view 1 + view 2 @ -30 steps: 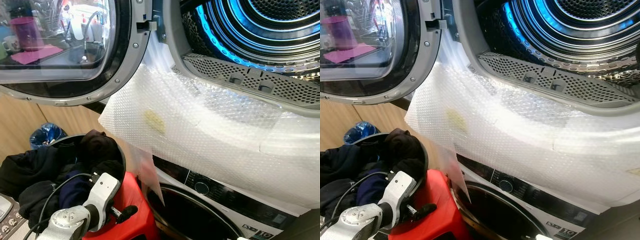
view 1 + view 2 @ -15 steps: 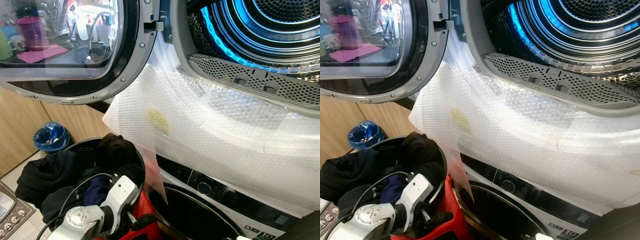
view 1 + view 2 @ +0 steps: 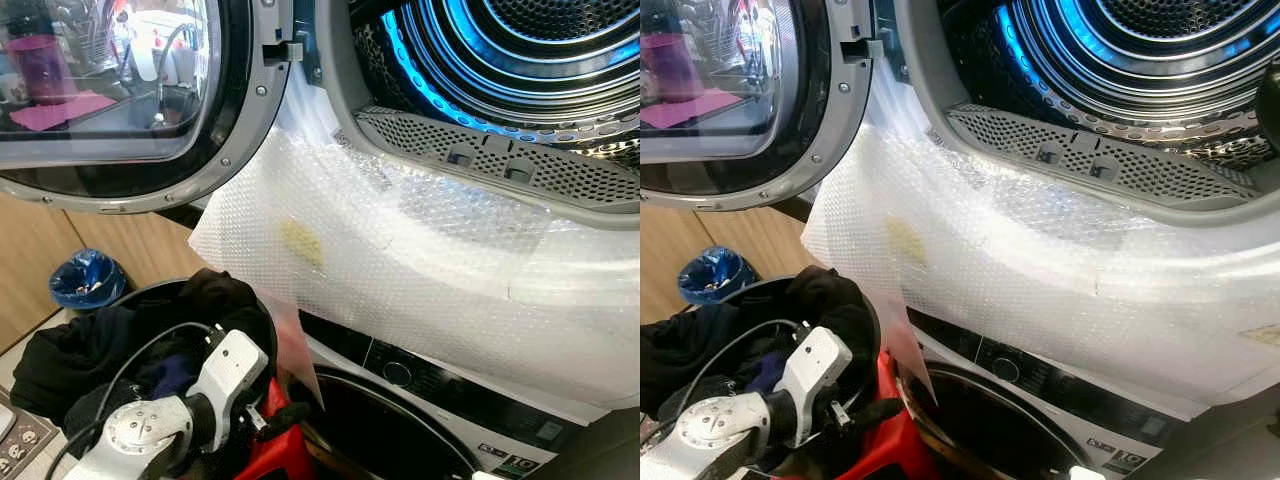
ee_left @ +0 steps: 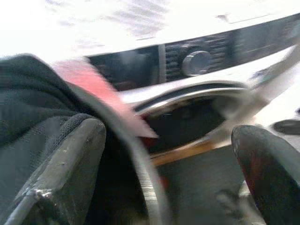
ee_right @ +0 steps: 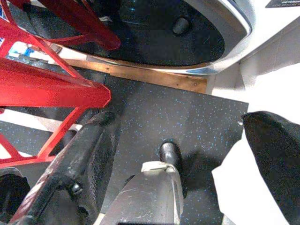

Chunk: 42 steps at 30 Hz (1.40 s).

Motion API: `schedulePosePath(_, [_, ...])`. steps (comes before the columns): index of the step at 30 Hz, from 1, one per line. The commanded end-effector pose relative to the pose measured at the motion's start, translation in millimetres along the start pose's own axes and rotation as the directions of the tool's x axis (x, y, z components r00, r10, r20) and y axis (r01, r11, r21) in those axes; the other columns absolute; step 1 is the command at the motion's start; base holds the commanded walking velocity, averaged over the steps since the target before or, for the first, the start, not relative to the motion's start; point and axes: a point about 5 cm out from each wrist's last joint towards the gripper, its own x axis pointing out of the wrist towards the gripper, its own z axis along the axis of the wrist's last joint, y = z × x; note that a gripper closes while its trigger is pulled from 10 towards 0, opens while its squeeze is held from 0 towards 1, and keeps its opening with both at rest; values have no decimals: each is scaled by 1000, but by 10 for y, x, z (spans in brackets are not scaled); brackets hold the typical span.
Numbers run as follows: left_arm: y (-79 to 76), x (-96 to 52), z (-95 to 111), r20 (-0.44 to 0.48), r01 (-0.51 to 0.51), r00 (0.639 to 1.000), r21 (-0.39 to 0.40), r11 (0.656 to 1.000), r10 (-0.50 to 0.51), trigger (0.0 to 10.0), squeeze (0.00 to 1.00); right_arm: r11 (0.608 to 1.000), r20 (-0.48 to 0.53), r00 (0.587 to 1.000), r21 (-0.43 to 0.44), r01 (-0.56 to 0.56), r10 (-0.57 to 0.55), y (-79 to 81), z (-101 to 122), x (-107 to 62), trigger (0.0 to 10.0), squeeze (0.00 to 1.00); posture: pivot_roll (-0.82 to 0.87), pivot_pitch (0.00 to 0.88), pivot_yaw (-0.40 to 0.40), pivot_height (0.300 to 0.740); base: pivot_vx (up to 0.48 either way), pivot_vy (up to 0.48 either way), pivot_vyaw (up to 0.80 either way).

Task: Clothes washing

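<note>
- A stacked pair of machines is seen ahead: the upper dryer drum (image 3: 540, 40), lit blue inside, stands open, with its round glass door (image 3: 110, 90) swung out to the robot's left.
- A perforated lint-filter strip (image 3: 500, 160) is seen along the lower lip of the drum opening.
- A sheet of bubble wrap (image 3: 420, 270) is draped over the front below the drum and hangs down over the top of the lower washing machine (image 3: 420, 380), whose control dial (image 4: 197, 62) and dark door glass are visible beneath it.
- A yellowish patch (image 3: 301, 240) is seen through the bubble wrap.
- The dark clothes (image 3: 100, 345) are heaped in a round black basket (image 3: 855, 305) at lower left, just beside the washing machine; the basket is carried on a red stool (image 5: 47, 89).
- The left gripper (image 4: 168, 173) is held at the basket's rim, beside the clothes, with its fingers (image 4: 61, 173) spread wide and nothing between them.
- The right gripper (image 5: 187, 159) is hung low, pointing at the dark speckled floor mat (image 5: 187, 112) in front of the washing machine, with its fingers wide apart and empty.
- A blue bin (image 3: 88, 280) is seen on the floor near the wooden cabinet front (image 3: 40, 250).
</note>
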Motion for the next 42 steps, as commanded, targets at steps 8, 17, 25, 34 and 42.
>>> schedulePosePath(8, [62, -9, 390, 217, -152, 968, 104, 983, 126, 10000, 0, 1000, -18, 1000, -1, -18, 18, 60, -44, 1, 10000, 0, 44, 59, -23, 740, 0, 0, 0])
schedulePosePath(17, [-69, 53, 546, 311, -319, 906, 53, 946, 288, 10000, 0, 1000, -20, 1000, 14, -11, 12, 62, -77, -5, 10000, 0, 50, 71, -10, 740, 0, 0, 0])
schedulePosePath(25, [197, 38, 274, 167, -415, 890, -91, 905, 425, 10000, 1000, 1000, -25, 1000, 16, -11, 11, 79, -88, -4, 10000, 0, 60, 66, -13, 740, 0, 0, 0])
schedulePosePath(34, [109, 38, 101, 38, -363, 930, -83, 928, 367, 10000, 1000, 1000, -12, 1000, 24, -9, 10, 82, -38, 4, 10000, 0, 60, 67, -5, 740, 0, 0, 0])
schedulePosePath(42, [3, 95, 110, 20, -286, 957, -91, 954, 289, 10000, 1000, 1000, -19, 1000, 25, -9, 9, 81, -59, 1, 10000, 0, 61, 75, -10, 740, 0, 0, 0])
